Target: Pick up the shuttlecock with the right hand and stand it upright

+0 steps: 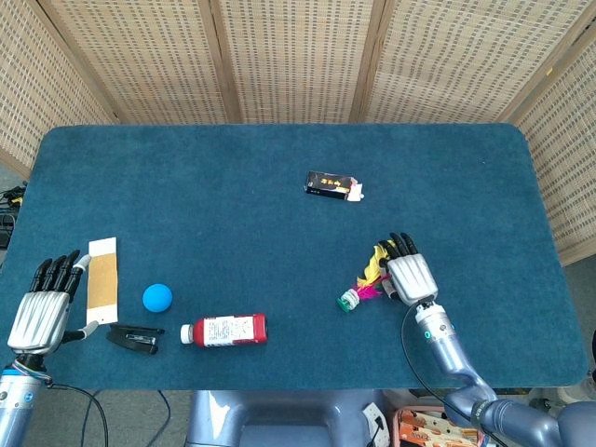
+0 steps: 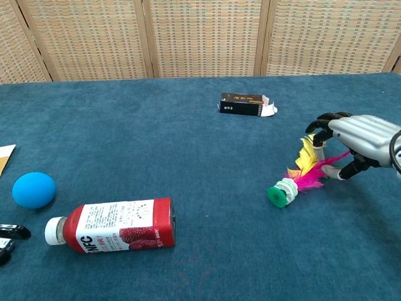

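Right hand (image 2: 360,141) sits low right of the table's (image 1: 279,186) middle, fingers curled around the feather end of the shuttlecock (image 2: 294,182), closing in but nothing lifted yet. The shuttlecock lies on its side, green base pointing toward the table's left. Grabbing the feathers looks meant to let the base swing down. Left hand (image 1: 42,312) rests spread, empty, at the front left corner.

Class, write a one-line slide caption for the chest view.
Right hand curls over the feathers of a shuttlecock lying on the blue table, near a red bottle.
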